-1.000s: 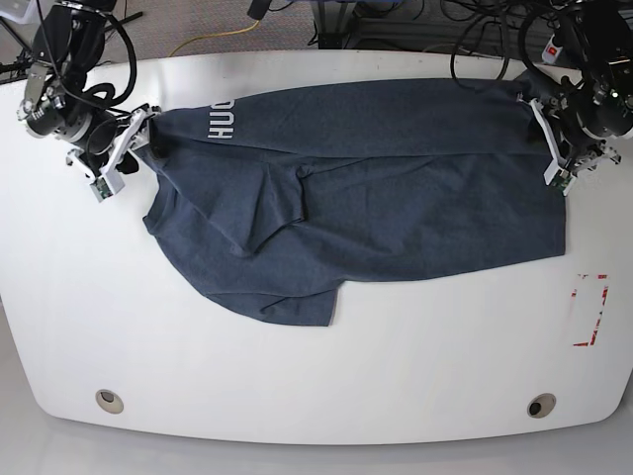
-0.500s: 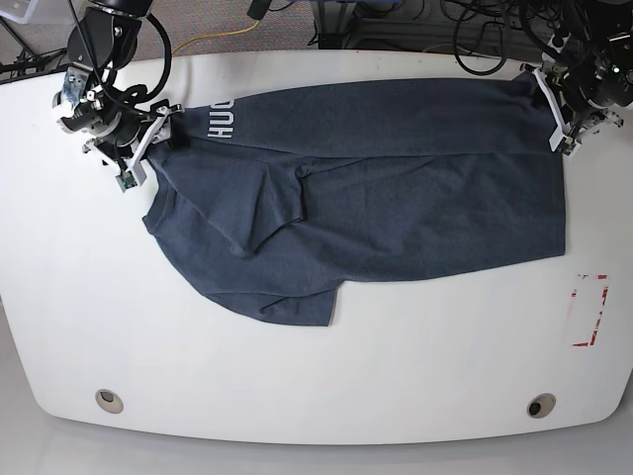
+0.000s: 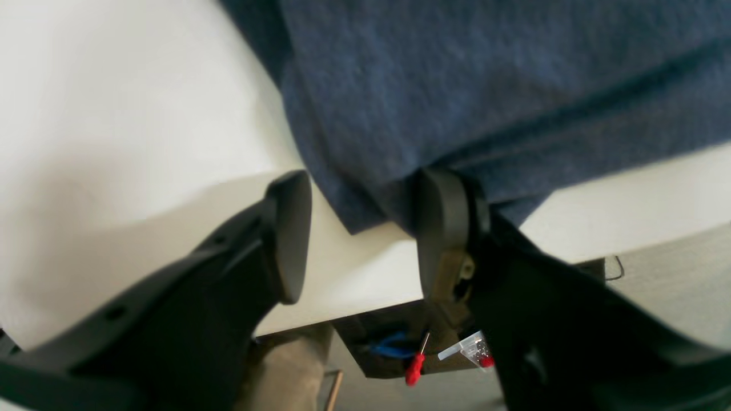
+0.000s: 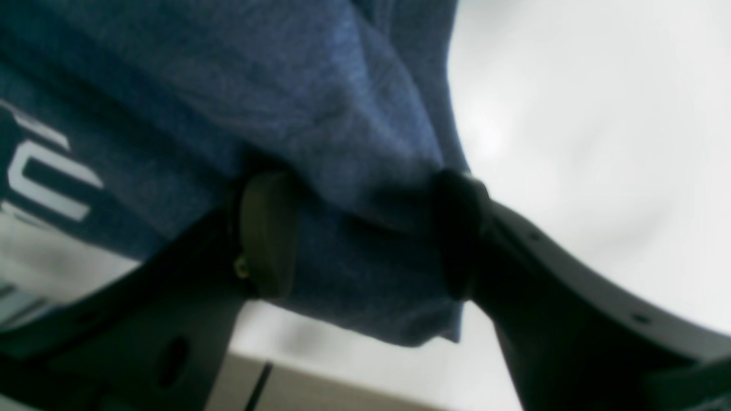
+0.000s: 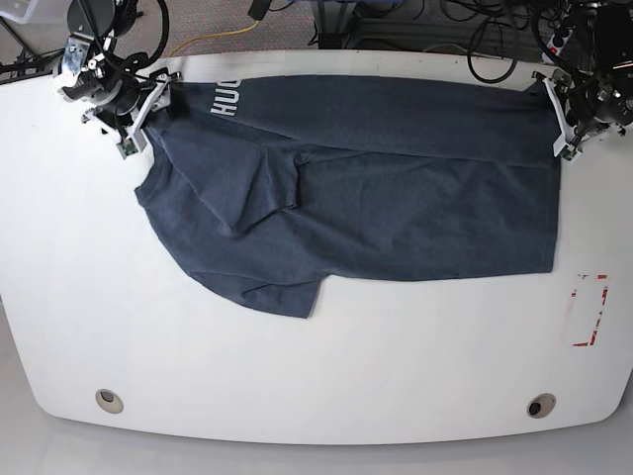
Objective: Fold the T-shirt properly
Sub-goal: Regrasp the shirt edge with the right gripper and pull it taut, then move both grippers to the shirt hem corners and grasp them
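The navy T-shirt (image 5: 376,188) lies spread across the white table (image 5: 326,386), with white lettering (image 5: 227,102) showing at its far left corner. My right gripper (image 5: 156,99) is at that corner. In the right wrist view its fingers (image 4: 268,234) stand apart, with bunched T-shirt fabric (image 4: 354,142) filling the gap of the right gripper (image 4: 362,234). My left gripper (image 5: 552,109) is at the far right corner. In the left wrist view the left gripper (image 3: 362,234) is open. The T-shirt corner (image 3: 365,194) lies between the fingers and rests against the right finger (image 3: 440,228).
A red tape outline (image 5: 590,309) marks the table's right side. Two round holes (image 5: 109,401) (image 5: 540,405) sit near the front edge. Cables and equipment (image 5: 396,25) lie beyond the far edge, close behind both grippers. A red-handled tool (image 3: 416,368) lies below the table edge.
Both grippers moved toward the far edge. The shirt shifted up and to the left with them, and its far hem now lies straighter along the table's back edge.
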You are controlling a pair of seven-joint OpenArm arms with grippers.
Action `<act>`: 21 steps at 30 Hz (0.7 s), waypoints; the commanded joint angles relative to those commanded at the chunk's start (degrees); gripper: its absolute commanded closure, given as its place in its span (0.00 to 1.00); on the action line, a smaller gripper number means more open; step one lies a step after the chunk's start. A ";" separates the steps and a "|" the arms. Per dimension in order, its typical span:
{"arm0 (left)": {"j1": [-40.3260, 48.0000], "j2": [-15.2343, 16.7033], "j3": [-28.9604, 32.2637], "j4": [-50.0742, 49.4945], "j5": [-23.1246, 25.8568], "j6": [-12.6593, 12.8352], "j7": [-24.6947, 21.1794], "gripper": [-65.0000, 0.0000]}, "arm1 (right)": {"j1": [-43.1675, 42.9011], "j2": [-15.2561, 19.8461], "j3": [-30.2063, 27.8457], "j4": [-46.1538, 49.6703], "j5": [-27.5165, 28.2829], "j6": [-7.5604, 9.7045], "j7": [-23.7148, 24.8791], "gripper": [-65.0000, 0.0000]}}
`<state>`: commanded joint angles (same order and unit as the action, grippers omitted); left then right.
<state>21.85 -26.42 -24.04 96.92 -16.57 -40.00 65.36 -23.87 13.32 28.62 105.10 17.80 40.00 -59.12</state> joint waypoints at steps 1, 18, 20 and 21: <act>0.09 -0.62 0.00 0.35 -0.35 0.00 0.09 0.59 | -0.62 0.00 0.00 0.18 0.00 0.00 0.00 0.44; -3.78 3.60 -8.00 12.75 -2.90 0.00 2.90 0.59 | 6.95 1.05 8.44 7.65 9.23 0.00 -8.97 0.44; -5.10 4.04 -9.05 12.75 -4.57 0.00 2.90 0.59 | 10.29 1.41 8.35 7.47 9.23 0.00 -10.46 0.44; -5.98 4.75 -9.58 12.75 -5.01 0.00 2.90 0.59 | 12.40 1.41 8.35 6.77 8.97 0.00 -10.90 0.44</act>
<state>15.87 -21.67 -33.63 109.67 -21.58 -40.00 68.26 -11.47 14.73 36.97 111.87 26.77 40.00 -70.02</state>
